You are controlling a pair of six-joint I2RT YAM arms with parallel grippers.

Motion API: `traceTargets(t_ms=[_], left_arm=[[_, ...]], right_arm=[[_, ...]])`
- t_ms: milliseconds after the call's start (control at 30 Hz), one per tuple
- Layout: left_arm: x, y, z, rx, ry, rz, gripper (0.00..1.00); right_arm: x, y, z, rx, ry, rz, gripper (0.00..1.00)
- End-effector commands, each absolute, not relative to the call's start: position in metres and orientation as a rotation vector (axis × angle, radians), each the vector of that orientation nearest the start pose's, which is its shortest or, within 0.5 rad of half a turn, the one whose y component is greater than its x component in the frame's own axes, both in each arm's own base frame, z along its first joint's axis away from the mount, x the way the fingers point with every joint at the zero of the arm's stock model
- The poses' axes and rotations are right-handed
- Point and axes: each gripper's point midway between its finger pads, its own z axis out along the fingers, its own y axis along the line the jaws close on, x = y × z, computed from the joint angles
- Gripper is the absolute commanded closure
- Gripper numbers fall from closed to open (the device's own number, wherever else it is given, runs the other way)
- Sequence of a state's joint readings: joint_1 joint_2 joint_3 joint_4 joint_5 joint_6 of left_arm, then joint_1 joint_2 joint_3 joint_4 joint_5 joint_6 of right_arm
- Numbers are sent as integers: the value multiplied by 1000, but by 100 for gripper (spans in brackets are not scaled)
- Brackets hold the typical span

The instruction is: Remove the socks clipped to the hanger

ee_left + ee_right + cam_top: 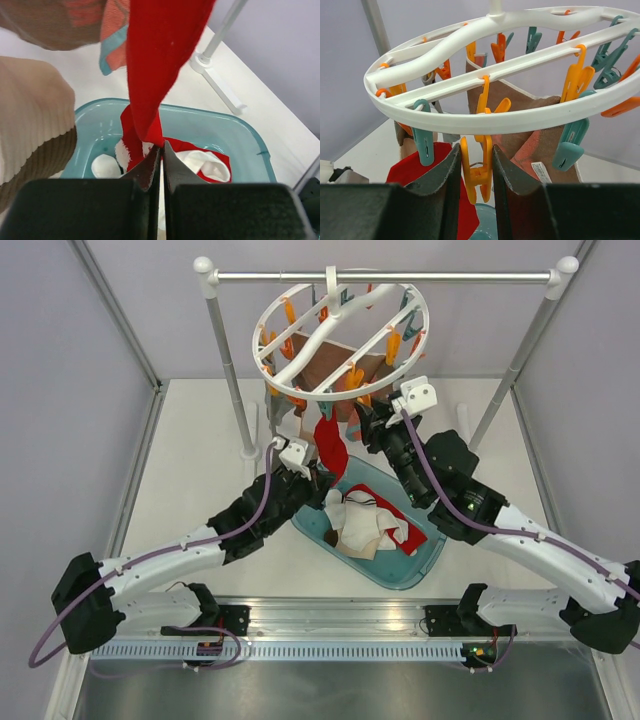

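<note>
Fingers of the left gripper pinch one hanging red fabric sock by its tip, above the teal plastic bin rim. Right gripper clamps one orange plastic clip under the white ring hanger.

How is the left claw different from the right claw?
The left claw is pinched shut on the red sock; the right claw grips an orange clip. The left claw is low, over the teal tub; the right claw is up at the hanger. Both have dark fingers.
</note>
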State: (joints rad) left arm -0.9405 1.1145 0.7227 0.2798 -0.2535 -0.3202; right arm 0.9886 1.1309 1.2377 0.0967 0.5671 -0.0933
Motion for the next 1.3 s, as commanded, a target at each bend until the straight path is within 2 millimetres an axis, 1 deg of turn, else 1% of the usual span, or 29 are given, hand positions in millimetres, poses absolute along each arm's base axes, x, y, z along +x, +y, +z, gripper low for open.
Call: traceTargets(t_ms=[0,67,233,267,300,367,433,467,500,567,600,667,700,733,767,800,867,900,933,1000,1067,1233,1267], left_arm=[[246,-307,278,360,1622,-770,98],[238,-312,278,378,1623,-783,98],[226,-324,276,414,1635,-798,98],[221,-328,279,423,1631,-811,98],[220,-331,275,435,1645,-805,98],[215,-337,278,445,1640,-814,98],[213,-340,275,453,1651,-809,98],[212,-342,278,454,1649,-815,98],[211,-343,279,454,1649,-817,98],[211,-342,280,448,1652,-813,98],[212,-341,280,444,1657,-807,98],[213,-340,282,438,1662,-795,98],[214,-340,283,437,1663,-793,98],[214,-339,285,432,1662,-793,98],[214,-339,287,431,1662,-795,98],[214,-339,287,429,1661,-797,98],[214,-340,288,432,1661,-793,98],[215,-340,288,431,1662,-792,98],[215,-341,289,430,1662,-791,98],[215,-342,288,431,1665,-792,98],[215,-342,290,427,1663,-793,98],[215,-340,292,419,1659,-799,98],[215,-340,291,420,1662,-796,98]], right_arm=[[282,236,447,-220,1373,341,84],[280,233,446,-213,1374,339,83],[279,228,438,-210,1386,330,81],[278,226,438,-207,1384,333,80],[278,226,436,-210,1389,329,80],[277,225,435,-208,1390,329,79],[277,223,434,-209,1394,324,76],[276,224,434,-209,1394,331,75],[275,223,432,-213,1398,330,70],[272,223,433,-217,1396,351,63],[271,223,429,-228,1406,352,56],[267,221,430,-220,1410,379,52],[265,221,425,-228,1423,386,47],[262,219,426,-223,1420,404,44],[258,222,423,-222,1427,440,40],[257,223,416,-228,1438,452,38],[253,222,413,-223,1442,479,34],[252,221,406,-218,1452,486,33],[250,219,405,-211,1451,494,32],[249,219,391,-222,1486,488,29],[246,221,387,-224,1492,511,29],[251,227,356,-230,1561,491,25],[252,228,347,-235,1580,481,23]])
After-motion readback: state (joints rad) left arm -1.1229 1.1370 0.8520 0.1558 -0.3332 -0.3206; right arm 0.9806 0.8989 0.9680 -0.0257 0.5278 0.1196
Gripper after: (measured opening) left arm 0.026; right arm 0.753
